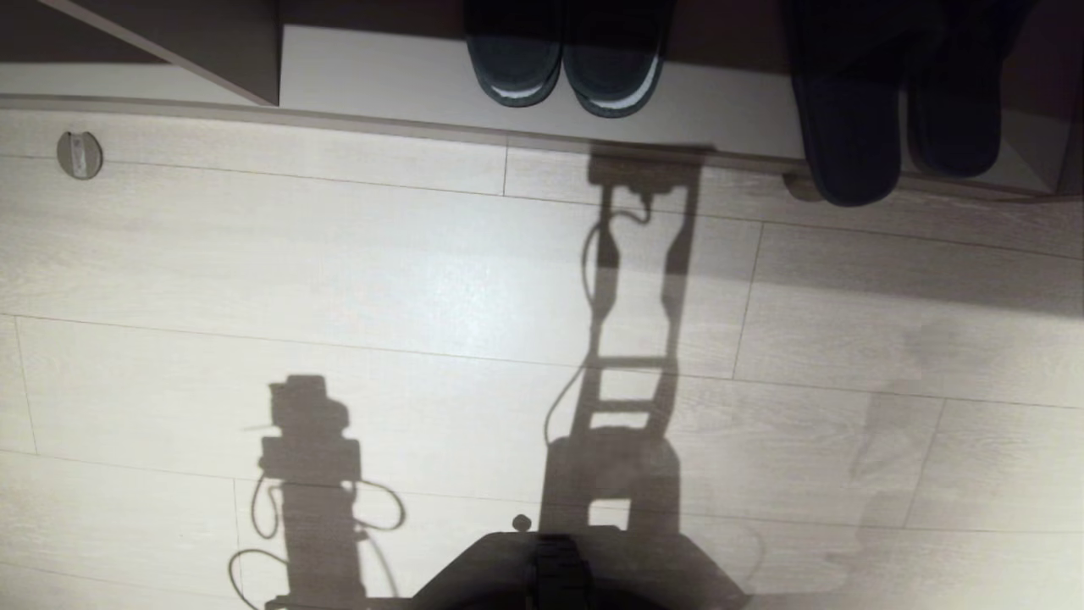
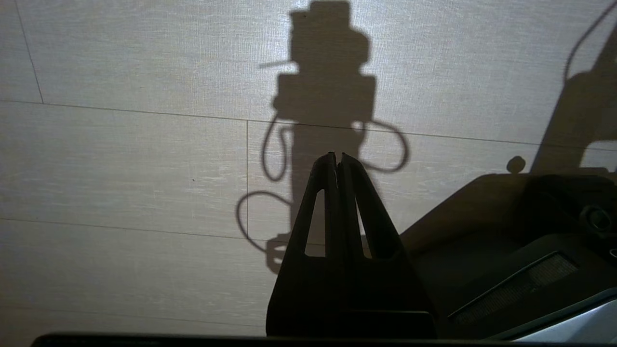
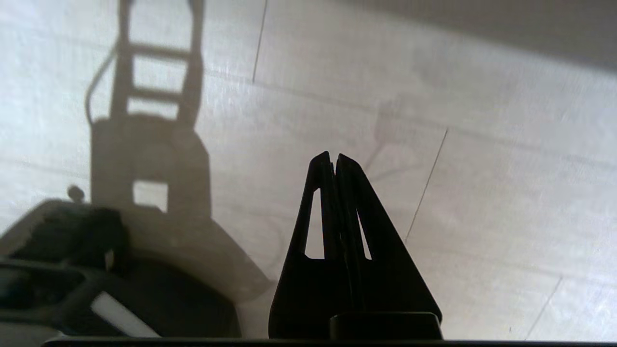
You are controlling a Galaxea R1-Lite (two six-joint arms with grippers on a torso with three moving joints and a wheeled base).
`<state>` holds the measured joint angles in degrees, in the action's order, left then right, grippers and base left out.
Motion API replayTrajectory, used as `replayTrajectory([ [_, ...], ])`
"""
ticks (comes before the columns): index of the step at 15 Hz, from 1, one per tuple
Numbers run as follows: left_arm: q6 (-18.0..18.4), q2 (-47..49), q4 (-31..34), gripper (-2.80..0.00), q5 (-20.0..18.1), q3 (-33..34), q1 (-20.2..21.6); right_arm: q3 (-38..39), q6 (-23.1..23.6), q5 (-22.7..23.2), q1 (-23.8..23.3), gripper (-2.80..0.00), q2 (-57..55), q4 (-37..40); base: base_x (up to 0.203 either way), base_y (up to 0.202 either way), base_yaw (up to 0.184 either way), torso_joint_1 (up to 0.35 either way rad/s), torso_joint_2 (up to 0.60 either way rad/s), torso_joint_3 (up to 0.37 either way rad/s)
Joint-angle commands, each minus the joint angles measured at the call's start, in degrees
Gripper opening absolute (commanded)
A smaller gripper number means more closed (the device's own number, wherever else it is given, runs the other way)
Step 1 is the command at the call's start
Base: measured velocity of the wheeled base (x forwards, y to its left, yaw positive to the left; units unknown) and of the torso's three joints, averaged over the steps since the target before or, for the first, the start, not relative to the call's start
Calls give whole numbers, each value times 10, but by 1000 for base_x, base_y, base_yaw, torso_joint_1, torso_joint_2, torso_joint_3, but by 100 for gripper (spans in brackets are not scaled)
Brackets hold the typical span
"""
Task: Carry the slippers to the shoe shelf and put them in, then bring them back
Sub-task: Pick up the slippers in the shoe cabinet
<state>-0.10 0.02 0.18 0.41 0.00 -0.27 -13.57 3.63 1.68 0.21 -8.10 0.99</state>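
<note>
The slippers (image 1: 849, 135) are a dark pair lying side by side at the right end of the shoe shelf (image 1: 381, 76), at the top of the head view. The nearer slipper's end hangs over the shelf's low front lip; their far ends are cut off by the picture edge. Neither arm appears in the head view, only their shadows on the floor. My left gripper (image 2: 337, 155) is shut and empty over bare floor. My right gripper (image 3: 333, 155) is also shut with nothing in it, above the floor beside my base.
Black closed shoes (image 1: 563, 63) with white sole edges stand in the shelf left of the slippers. A slanted divider (image 1: 237, 51) splits the shelf. A small round disc (image 1: 80, 155) sits on the pale plank floor (image 1: 381, 296). My dark base (image 1: 550, 568) is at the bottom.
</note>
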Motion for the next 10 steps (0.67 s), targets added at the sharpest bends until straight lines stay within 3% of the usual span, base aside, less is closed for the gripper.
replayTrajectory([
  [1,0,1,0,-280,0,1,0,-52,1,1,6,-280,-125,-17,0,0,0,0,0,0],
  [6,0,1,0,-280,-1,1,0,-189,6,4,18,-280,-431,-228,0,0,0,0,0,0],
  [10,1,1,0,-280,-1,1,0,-308,42,5,24,-280,-665,-406,0,0,0,0,0,0],
])
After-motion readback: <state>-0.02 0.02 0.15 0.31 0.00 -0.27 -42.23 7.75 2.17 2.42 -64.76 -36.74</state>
